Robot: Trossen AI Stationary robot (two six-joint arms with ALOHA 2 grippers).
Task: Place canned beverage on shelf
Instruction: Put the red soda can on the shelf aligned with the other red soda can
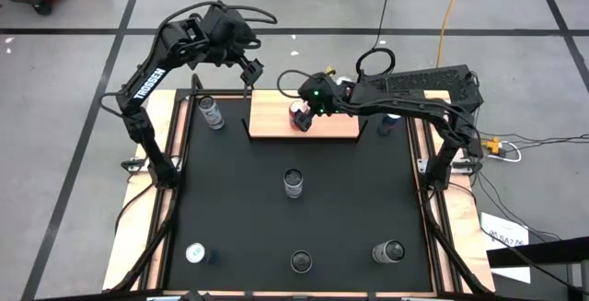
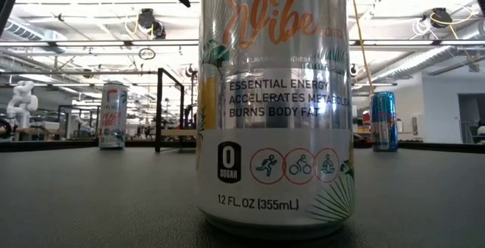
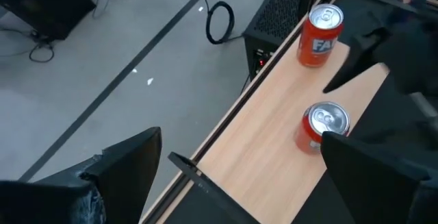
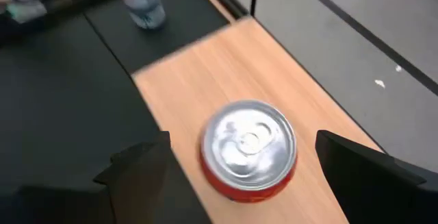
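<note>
A red can (image 4: 250,148) with a silver top stands upright on the light-wood shelf (image 1: 331,128), left of its middle; it also shows in the high view (image 1: 301,115). My right gripper (image 4: 241,140) is open above it, one finger on either side of the can and both apart from it. An orange can (image 3: 320,35) stands farther along the shelf, hidden under my right arm in the high view. My left gripper (image 1: 224,71) is open and empty, raised over the shelf's left end.
Other cans stand on the black mat: one at the far left (image 1: 212,112), one in the middle (image 1: 293,183), three along the near edge (image 1: 301,262). A blue can (image 2: 384,119) stands right of the shelf. Black frame rails (image 1: 247,117) rise at the shelf's ends.
</note>
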